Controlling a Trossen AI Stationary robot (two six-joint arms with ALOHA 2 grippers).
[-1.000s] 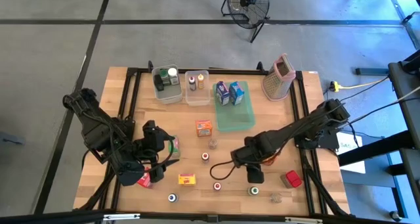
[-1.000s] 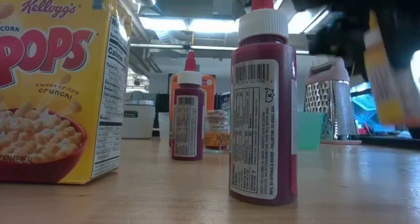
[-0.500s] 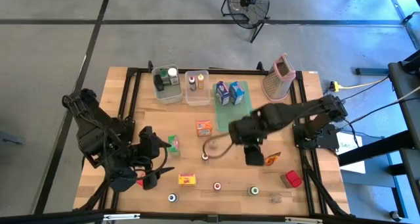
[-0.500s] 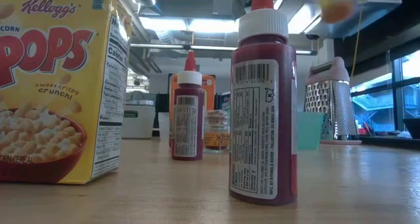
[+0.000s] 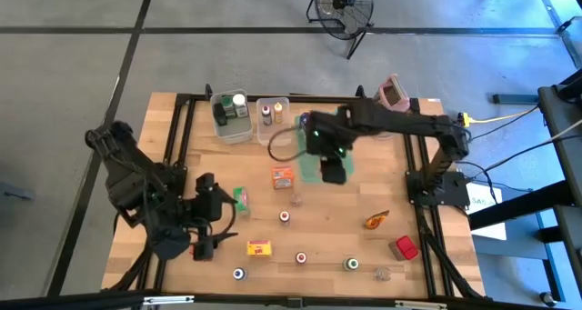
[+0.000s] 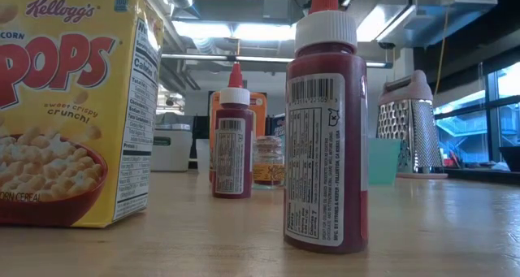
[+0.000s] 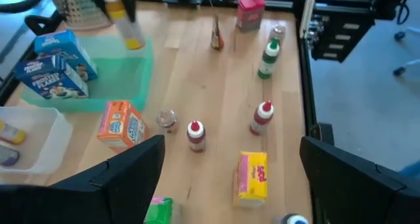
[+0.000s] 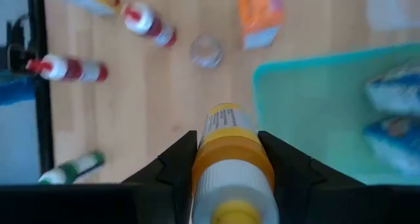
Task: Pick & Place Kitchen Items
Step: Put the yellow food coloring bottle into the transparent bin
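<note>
My right gripper (image 5: 333,170) hangs over the flat green tray (image 5: 314,168), shut on a small yellow-orange bottle (image 8: 227,159). The left wrist view also catches that bottle (image 7: 126,23) above the tray (image 7: 125,76). Two blue cartons (image 5: 314,128) stand at the tray's far end. My left gripper (image 5: 216,226) is open near the table's left-near part, beside a green carton (image 5: 240,199). An orange carton (image 5: 283,175), a yellow carton (image 5: 260,248), small capped jars (image 5: 285,216) and a red carton (image 5: 406,247) stand on the table. My right gripper pinches the bottle's upper part (image 8: 227,184) between its two fingers (image 8: 176,166), coming from above and pointing down. The bottle is lifted clear and hangs upright below the fingers, its lower end (image 8: 224,122) over the tray's edge.
Two clear bins (image 5: 233,117) and the box grater (image 5: 391,95) stand along the far edge. An orange packet (image 5: 376,220) and more small bottles (image 5: 351,265) lie near the right-near part. The low view shows a yellow cereal carton (image 6: 73,106) and red bottles (image 6: 325,123).
My right gripper has risen from the table's near-right part and swung toward the far edge, carrying the bottle up and over the green tray. It has left the low view. The left gripper has shifted only slightly.
</note>
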